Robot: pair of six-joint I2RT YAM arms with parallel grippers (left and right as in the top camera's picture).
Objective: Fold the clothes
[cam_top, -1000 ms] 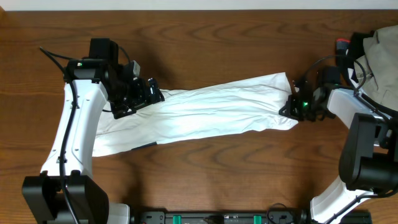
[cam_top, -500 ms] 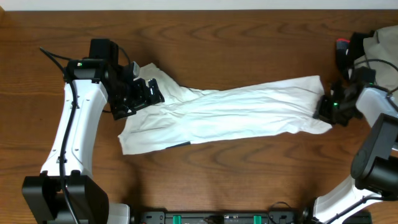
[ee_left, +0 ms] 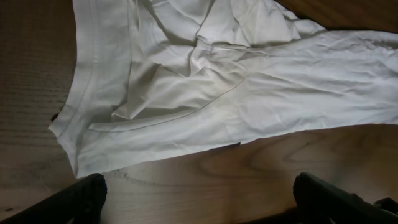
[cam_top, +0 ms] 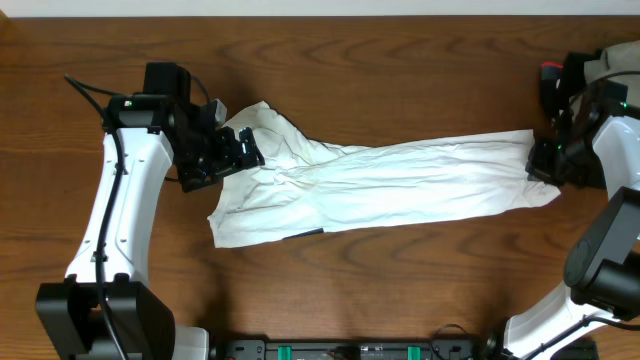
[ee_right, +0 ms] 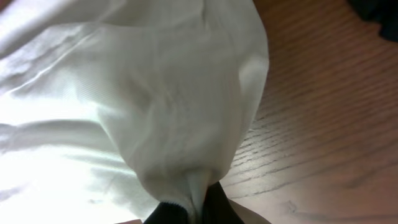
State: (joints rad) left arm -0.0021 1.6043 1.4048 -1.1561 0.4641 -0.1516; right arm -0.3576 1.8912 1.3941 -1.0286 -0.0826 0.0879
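- We see the clothes [cam_top: 380, 185], one wrinkled white piece, lying stretched in a long band across the middle of the worktop [cam_top: 400, 70].
- Its left end is bunched and creased, and its right end narrows to a gathered tip.
- Our left pincer [cam_top: 238, 150] stands wide open over the bunched left end and holds nothing. Its wrist view looks down on a hem and bare wood.
- Our right pincer [cam_top: 545, 165] is closed on the right tip of the clothes, with the cloth pinched into a narrow fold.
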